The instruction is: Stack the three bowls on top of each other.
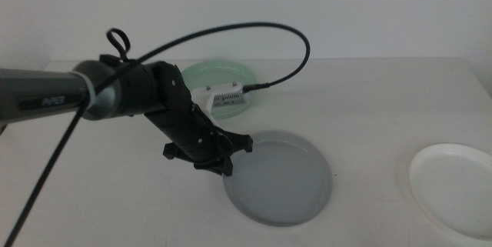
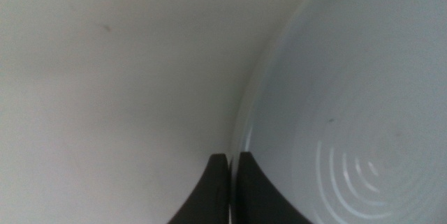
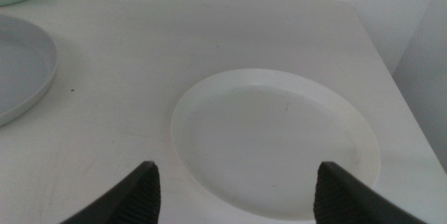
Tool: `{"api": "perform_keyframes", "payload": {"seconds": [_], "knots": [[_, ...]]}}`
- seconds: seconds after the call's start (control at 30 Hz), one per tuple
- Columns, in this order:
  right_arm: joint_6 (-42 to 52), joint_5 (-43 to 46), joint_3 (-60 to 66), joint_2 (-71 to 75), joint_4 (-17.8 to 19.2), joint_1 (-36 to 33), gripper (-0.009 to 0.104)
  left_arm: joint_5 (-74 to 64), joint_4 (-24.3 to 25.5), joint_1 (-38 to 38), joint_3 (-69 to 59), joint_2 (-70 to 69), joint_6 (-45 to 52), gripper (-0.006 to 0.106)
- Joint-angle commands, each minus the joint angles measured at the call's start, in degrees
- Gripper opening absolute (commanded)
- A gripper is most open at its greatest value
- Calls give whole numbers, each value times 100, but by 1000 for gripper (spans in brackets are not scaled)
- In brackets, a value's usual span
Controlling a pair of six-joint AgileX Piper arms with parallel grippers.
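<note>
White desk meets a white wall. Left gripper jaws are closed at the grey bowl rim, centre frame. Green bowl sits behind; white bowl lower right, ahead of the right gripper, jaws spread.

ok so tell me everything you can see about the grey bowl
The grey bowl is a shallow, round, plate-like dish with a low raised rim and faint concentric rings inside, smooth and slightly glossy like plastic. It sits upright and empty on the white table, in front of the mint green bowl and left of the white bowl. The left gripper is at its left rim, jaws closed and empty.
</note>
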State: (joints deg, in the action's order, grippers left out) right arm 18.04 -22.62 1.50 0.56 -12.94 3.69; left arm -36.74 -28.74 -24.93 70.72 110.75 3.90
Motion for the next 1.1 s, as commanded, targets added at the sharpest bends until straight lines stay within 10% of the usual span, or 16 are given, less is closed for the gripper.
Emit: {"api": "perform_keyframes", "payload": {"seconds": [0.0, 0.2, 0.43, 0.77, 1.07], "knots": [[27, 428, -23, 151, 23, 23, 56, 181, -198, -27, 118, -178, -66, 0], [27, 428, -23, 151, 23, 23, 56, 107, -184, -16, 118, -131, -60, 17], [27, 428, -23, 151, 23, 23, 56, -330, 119, 164, 118, -872, -28, 105], [27, 428, -23, 151, 23, 23, 56, 355, 4741, 199, 767, -1502, -3025, 105], [27, 428, -23, 151, 23, 23, 56, 543, 4756, 820, 2522, -62, -3072, 105]]}}
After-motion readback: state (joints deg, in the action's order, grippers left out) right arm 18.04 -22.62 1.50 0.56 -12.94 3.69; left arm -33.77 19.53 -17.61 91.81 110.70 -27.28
